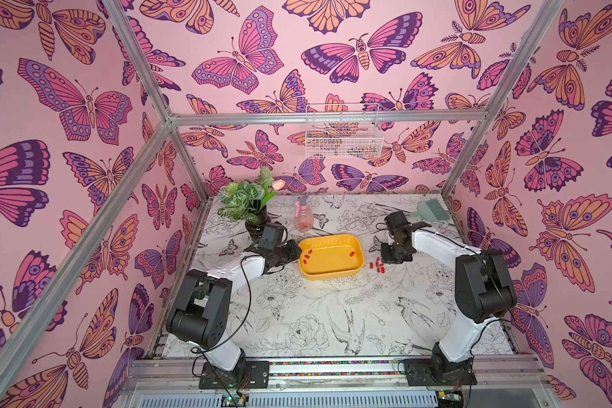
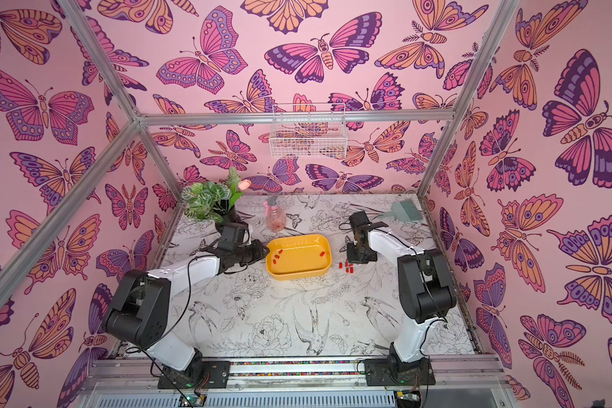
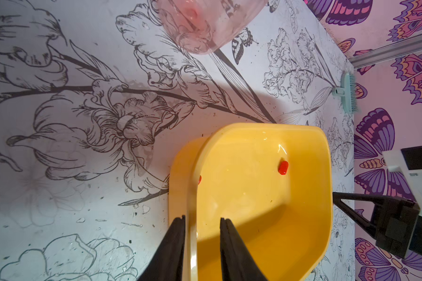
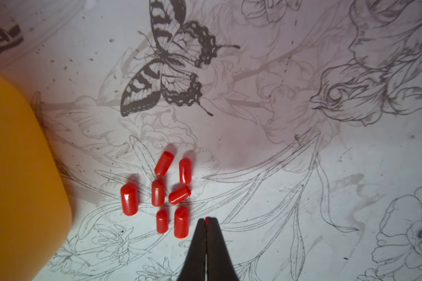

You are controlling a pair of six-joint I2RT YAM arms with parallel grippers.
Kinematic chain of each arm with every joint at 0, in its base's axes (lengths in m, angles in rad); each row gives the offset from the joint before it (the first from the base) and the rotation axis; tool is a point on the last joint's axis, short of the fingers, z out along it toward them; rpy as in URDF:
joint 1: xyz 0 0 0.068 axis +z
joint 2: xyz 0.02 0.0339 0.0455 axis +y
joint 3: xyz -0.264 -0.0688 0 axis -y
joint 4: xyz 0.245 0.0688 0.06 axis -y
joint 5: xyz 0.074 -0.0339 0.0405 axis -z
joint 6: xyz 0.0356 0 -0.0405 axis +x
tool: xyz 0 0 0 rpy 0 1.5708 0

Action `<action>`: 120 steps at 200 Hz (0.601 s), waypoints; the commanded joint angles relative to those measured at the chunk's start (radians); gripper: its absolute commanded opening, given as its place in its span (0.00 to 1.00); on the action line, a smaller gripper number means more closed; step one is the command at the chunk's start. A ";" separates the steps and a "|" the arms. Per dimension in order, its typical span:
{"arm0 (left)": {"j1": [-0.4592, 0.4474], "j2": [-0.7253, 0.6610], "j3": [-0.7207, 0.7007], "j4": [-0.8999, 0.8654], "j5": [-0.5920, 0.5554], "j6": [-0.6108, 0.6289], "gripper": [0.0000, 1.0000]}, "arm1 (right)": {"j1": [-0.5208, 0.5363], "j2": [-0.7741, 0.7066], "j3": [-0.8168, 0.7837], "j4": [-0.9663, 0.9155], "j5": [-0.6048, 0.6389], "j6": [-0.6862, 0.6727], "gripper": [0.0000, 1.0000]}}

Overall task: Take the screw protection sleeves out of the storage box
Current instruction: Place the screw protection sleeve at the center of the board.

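The yellow storage box (image 1: 333, 270) lies mid-table in both top views. Four red screw protection sleeves lie inside it: one (image 1: 352, 253) near the right end and three (image 1: 305, 261) at the left end. Several more sleeves (image 4: 158, 192) lie in a cluster on the table just right of the box (image 4: 15, 170). My left gripper (image 3: 202, 218) straddles the box's rim (image 3: 191, 202) near its back left corner, with one finger outside and one inside. My right gripper (image 4: 207, 220) hangs beside the cluster, shut, and a sliver of red sleeve shows between its tips.
A potted plant (image 1: 253, 226) stands behind the left arm and a pink spray bottle (image 1: 303, 215) behind the box. A teal brush (image 1: 430, 210) lies at the back right. A white wire basket (image 1: 343, 136) hangs on the rear wall.
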 commanded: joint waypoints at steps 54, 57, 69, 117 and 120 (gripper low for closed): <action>-0.005 0.013 0.020 -0.022 -0.014 0.016 0.30 | -0.022 0.052 0.007 -0.005 -0.037 -0.015 0.05; -0.005 0.014 0.020 -0.023 -0.014 0.016 0.30 | -0.022 0.055 0.007 -0.005 -0.037 -0.015 0.05; -0.005 0.013 0.020 -0.022 -0.013 0.016 0.30 | -0.025 0.065 0.010 -0.005 -0.039 -0.017 0.05; -0.005 0.016 0.022 -0.024 -0.013 0.018 0.30 | -0.029 0.085 0.016 -0.003 -0.047 -0.018 0.07; -0.005 0.017 0.022 -0.023 -0.011 0.017 0.30 | -0.028 0.086 0.016 -0.003 -0.048 -0.019 0.07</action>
